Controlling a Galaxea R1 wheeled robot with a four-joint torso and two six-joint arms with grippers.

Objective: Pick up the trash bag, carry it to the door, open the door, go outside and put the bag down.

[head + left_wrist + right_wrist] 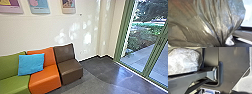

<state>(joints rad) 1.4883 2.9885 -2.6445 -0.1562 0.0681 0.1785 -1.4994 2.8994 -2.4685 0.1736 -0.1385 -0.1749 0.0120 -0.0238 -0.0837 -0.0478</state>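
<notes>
The glass door [157,50] with its green frame stands at the right in the head view, with paving and plants beyond the glass. Large in the left wrist view is the trash bag [209,22], silvery grey, thin and see-through. Its folds run together where my left gripper [222,43] is shut on it. Crumpled pale plastic within a dark rim, which looks like part of the trash bag [183,60], shows in the right wrist view beside the robot's own bar.
A green seat [15,83], an orange seat [45,77] with a blue cushion [31,64], and a brown seat [70,71] line the wall at the left. Dark floor [107,72] runs between the seats and the glass. Posters [40,6] hang above.
</notes>
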